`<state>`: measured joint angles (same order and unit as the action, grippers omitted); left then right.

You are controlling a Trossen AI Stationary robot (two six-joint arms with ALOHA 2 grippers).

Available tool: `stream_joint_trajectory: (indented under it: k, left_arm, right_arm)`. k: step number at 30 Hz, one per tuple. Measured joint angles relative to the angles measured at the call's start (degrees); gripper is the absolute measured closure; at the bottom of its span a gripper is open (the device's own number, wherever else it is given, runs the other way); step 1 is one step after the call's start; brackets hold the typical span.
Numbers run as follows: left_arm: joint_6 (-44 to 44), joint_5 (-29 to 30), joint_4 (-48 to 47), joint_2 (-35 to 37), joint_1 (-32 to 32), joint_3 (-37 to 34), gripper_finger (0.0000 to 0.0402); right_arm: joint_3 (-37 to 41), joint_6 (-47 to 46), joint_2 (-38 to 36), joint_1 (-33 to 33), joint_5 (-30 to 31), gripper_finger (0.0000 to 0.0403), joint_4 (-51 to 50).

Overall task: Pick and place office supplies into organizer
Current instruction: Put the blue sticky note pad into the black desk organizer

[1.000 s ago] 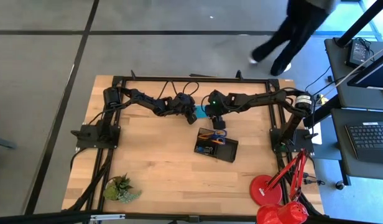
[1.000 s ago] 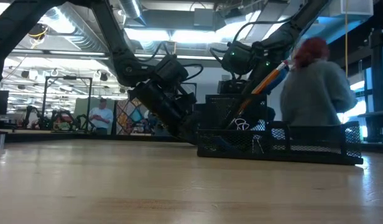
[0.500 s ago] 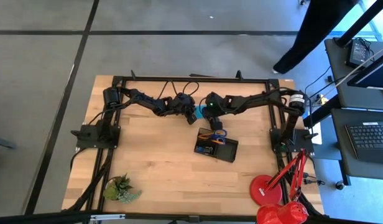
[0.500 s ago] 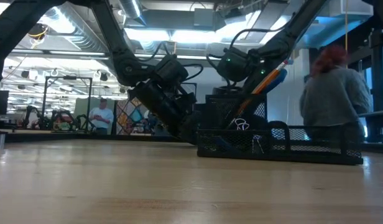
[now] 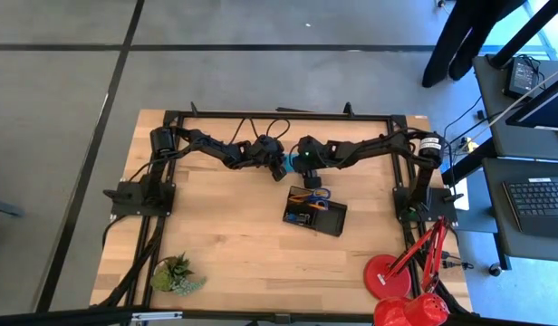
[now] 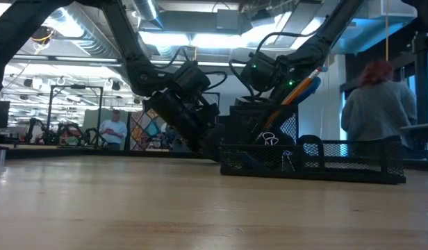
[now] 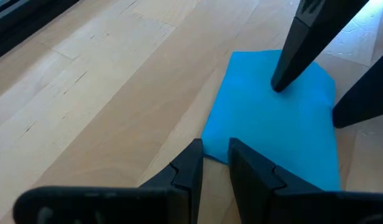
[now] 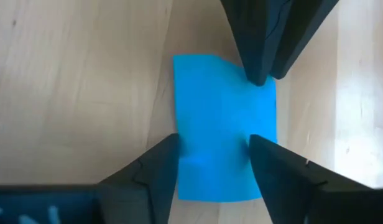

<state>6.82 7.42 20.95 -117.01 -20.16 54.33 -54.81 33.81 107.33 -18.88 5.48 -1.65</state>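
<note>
Pad [image 8: 224, 124] is what I'm after: the blue note pad lies flat on the table [image 5: 225, 235], just off the organizer [image 5: 314, 214] toward 11 o'clock, between my two grippers. My right gripper [image 8: 213, 162] straddles it, one finger at each side edge; the jaws stand apart about the pad's width, and I can't tell whether they bite yet. My left gripper [image 7: 215, 155] sits at the pad's near edge from the 9 o'clock side, fingers almost together with only a thin slot between them and the pad's edge reaching into it; the tips seem to press or brace that edge.

I judge the pad light, thin and a bit flexible, its top sheet already looking slightly bowed, so a hard squeeze across the width could buckle it instead of lifting it. The surface looks smooth and likely to slide on wood. I'd grip low on opposite edges, with the left fingers stopping the slide.
</note>
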Motion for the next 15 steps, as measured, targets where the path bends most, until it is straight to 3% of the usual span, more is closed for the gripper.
stream_joint_trajectory:
  k: [15]
  left_arm:
    - [-0.05,-0.59,-0.10,0.00,-0.02,0.00,0.0332]
  right_arm:
    - [0.17,1.41,0.15,0.36,1.41,0.0220,2.95]
